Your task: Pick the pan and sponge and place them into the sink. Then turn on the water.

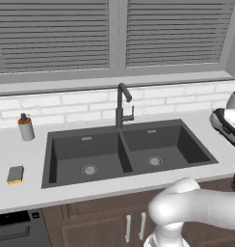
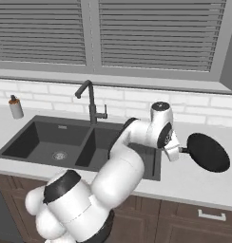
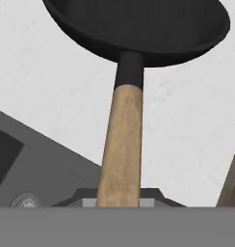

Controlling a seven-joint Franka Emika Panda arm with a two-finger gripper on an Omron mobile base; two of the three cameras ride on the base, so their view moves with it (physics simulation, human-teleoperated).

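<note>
At the far left of the pale grey table (image 1: pixel 23 193), in the left base view, a small grey soap dispenser bottle (image 1: pixel 26 128) with a brown band stands upright near the white brick wall. Nearer the front edge, the small rectangular sponge (image 1: pixel 15 174), grey-green on top over a yellow base, lies flat just beside the left rim of the sink, apart from it. To its right sits the large dark grey double-basin sink (image 1: pixel 47 159), each basin showing a round metal drain. A tall black faucet (image 1: pixel 122 106) rises behind the divider between the basins, its spout turned to the right. No blue stream runs from it.

Further right, in the right base view, the white arm bends over the right basin and reaches toward the table on the sink's right side. There the gripper (image 2: pixel 178 151) sits at the handle end of the small round black frying pan (image 2: pixel 208 152), whose bowl lies over the table to the right of the sink. In the hand view the thin light-brown wooden handle (image 3: pixel 120 149) runs straight up from between the fingers to the black bowl; the fingers appear closed on it, though their tips are mostly hidden by the handle.
</note>
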